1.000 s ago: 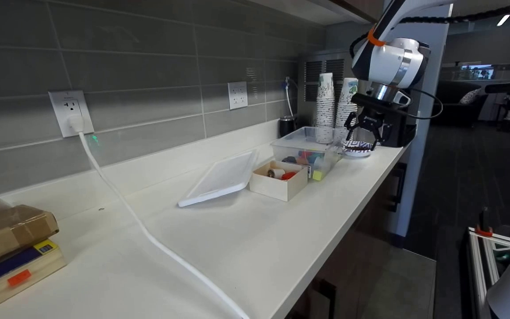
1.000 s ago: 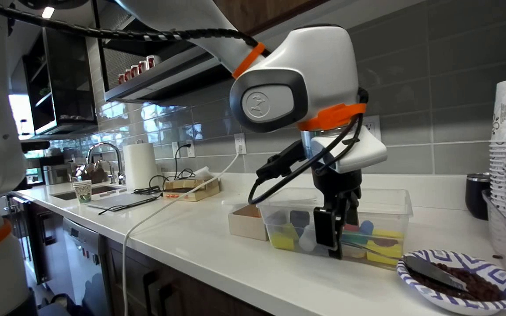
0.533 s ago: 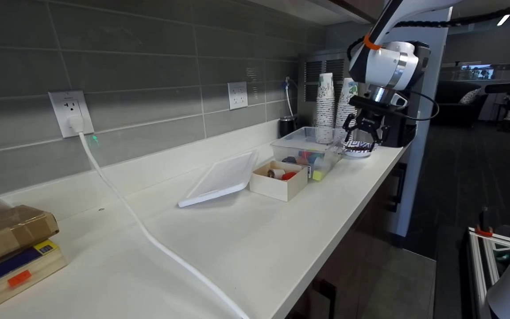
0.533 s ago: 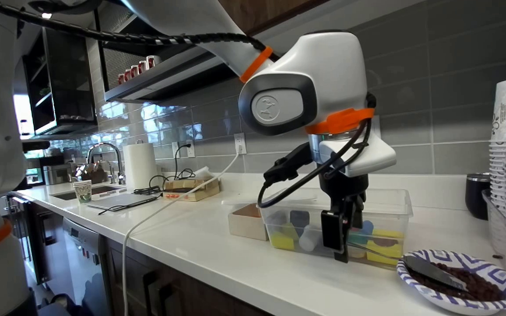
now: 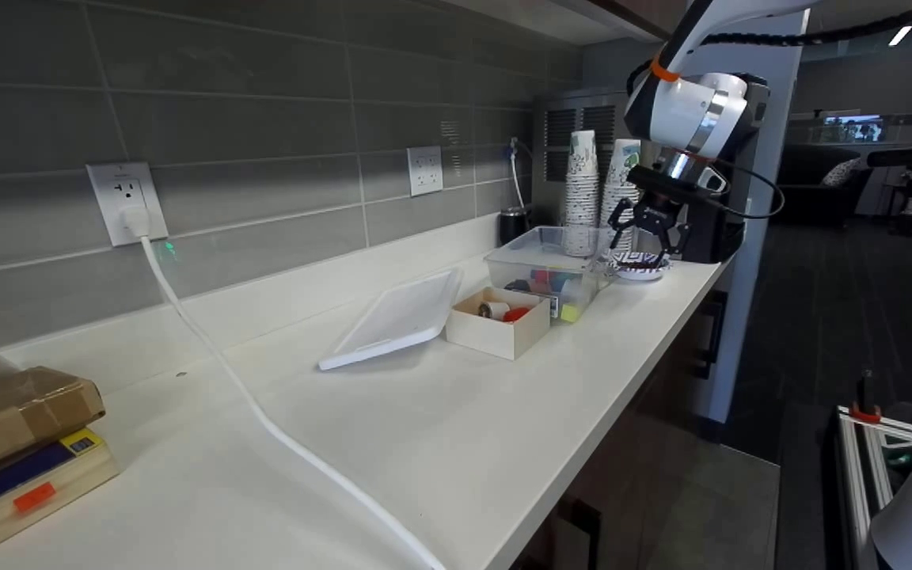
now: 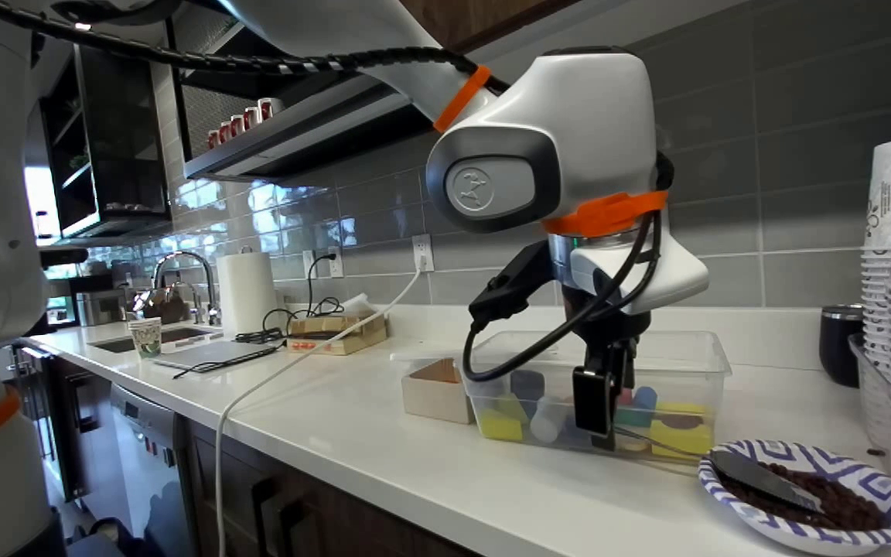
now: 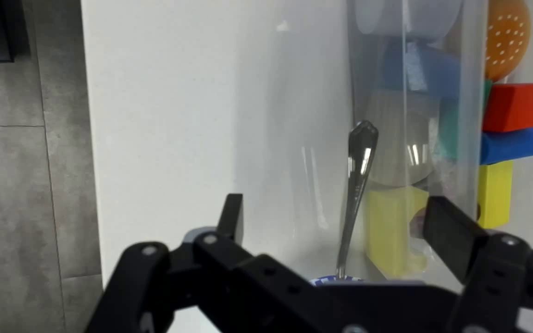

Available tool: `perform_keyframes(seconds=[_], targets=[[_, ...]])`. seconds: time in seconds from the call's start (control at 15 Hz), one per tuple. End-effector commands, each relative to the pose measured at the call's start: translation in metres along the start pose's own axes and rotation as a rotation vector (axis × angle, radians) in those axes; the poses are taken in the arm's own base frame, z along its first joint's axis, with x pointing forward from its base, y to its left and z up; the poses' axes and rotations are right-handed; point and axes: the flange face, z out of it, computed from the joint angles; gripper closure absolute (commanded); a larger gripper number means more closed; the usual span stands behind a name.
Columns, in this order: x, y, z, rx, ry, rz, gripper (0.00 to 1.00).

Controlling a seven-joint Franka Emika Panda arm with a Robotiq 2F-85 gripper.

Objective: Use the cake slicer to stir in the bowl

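Fingers nearer wall; slicer handle between

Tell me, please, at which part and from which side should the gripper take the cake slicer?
Probably by the handle, from above, with the open gripper astride it. The handle is long and slender and sticks out of the bowl, while the blade rests inside. The box stands close along one side, so coming from there looks blocked.
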Motion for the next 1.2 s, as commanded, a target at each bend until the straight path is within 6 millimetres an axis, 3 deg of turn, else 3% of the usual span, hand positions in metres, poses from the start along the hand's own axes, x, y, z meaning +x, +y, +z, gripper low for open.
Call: perform_keyframes(seconds=[0.0,0.33,0.8,1.13], targets=[[0.0,-0.001,-0.001,0.0,-0.001,-0.002,0.0],[0.0,-0.002,0.002,0.001,-0.012,0.002,0.0],[0.002,0.006,0.027,-0.034,-0.037,0.02,0.0],[-0.002,-0.015,0.031,0.024,-0.037,0.041,0.0]])
